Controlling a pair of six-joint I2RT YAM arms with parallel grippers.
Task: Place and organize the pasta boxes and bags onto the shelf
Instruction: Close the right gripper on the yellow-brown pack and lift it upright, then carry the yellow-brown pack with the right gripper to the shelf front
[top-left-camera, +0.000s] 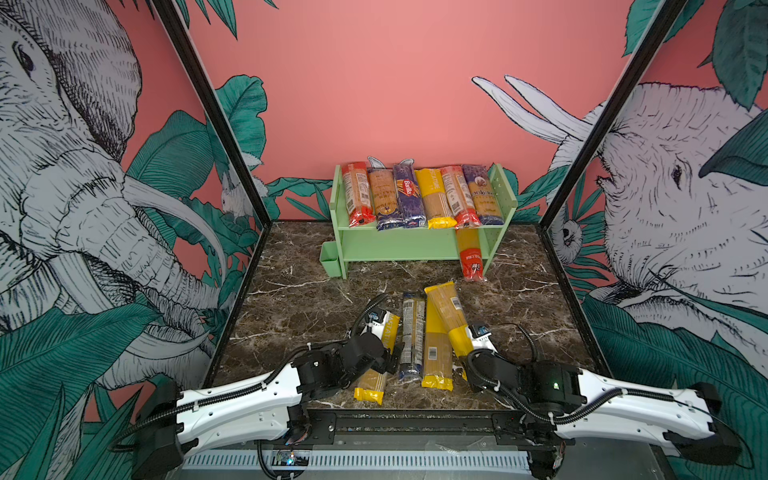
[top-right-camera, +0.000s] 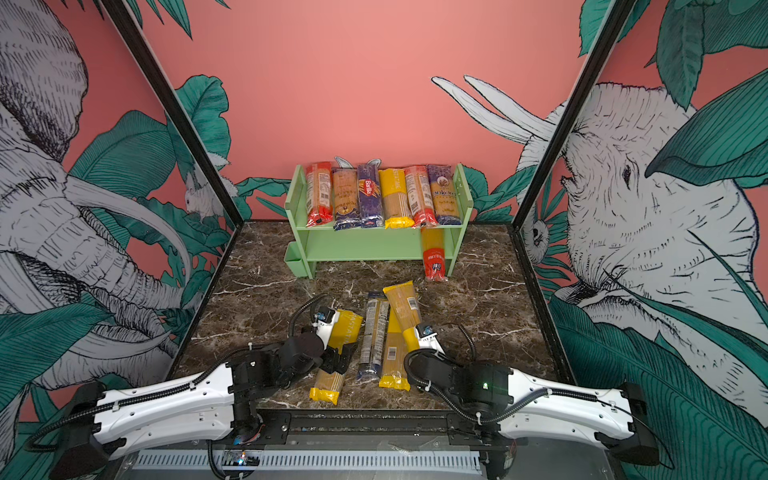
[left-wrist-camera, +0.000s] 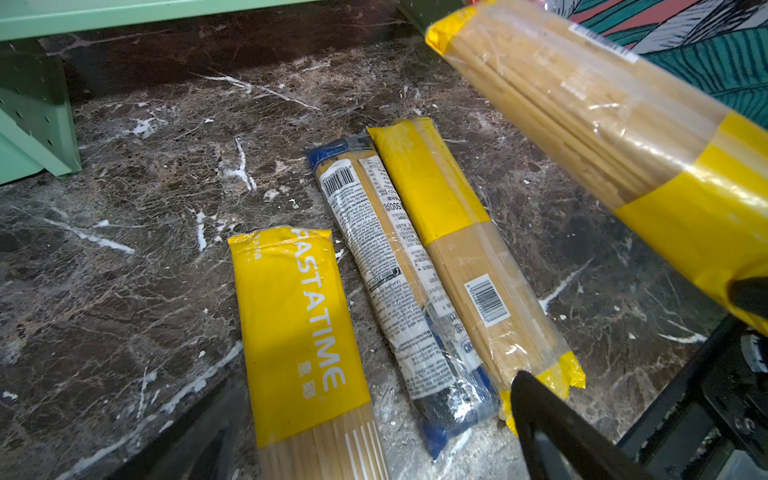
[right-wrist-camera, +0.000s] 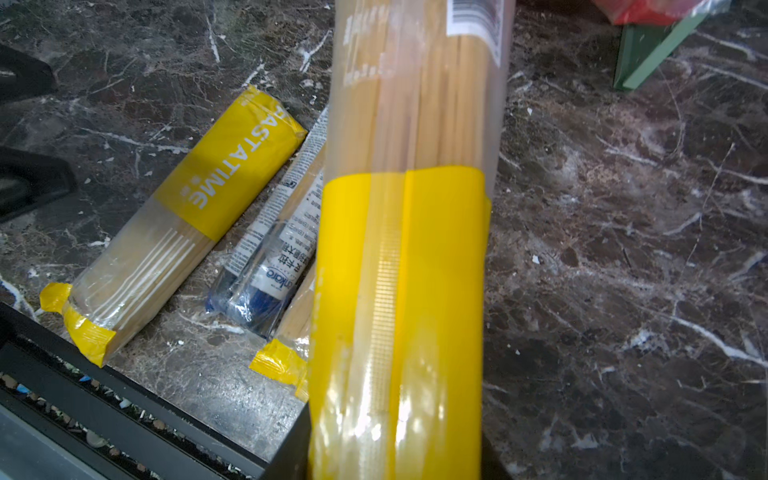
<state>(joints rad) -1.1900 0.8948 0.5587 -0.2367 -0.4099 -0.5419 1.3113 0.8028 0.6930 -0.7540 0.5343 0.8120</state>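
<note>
The right claw (top-left-camera: 465, 356) is closed partway on the yellow near end of a spaghetti pack (top-left-camera: 446, 309) and holds it clear of the table (top-left-camera: 299, 307), pointing at the shelf (top-left-camera: 399, 245). The end grip, I judge, lets it slide lengthwise into the lower tier, where only a red-ended pack (top-left-camera: 471, 257) pokes out at the right, beneath six packs (top-left-camera: 419, 195) on top. The left claw (top-left-camera: 388, 359) hangs wide open and empty over the PASTATIME pack (left-wrist-camera: 299, 328), which lies by the table's front edge beside a blue-ended pack (left-wrist-camera: 399, 266) and a yellow-ended pack (left-wrist-camera: 461, 257) — both arms reach low and forward, forearms nearly level.
</note>
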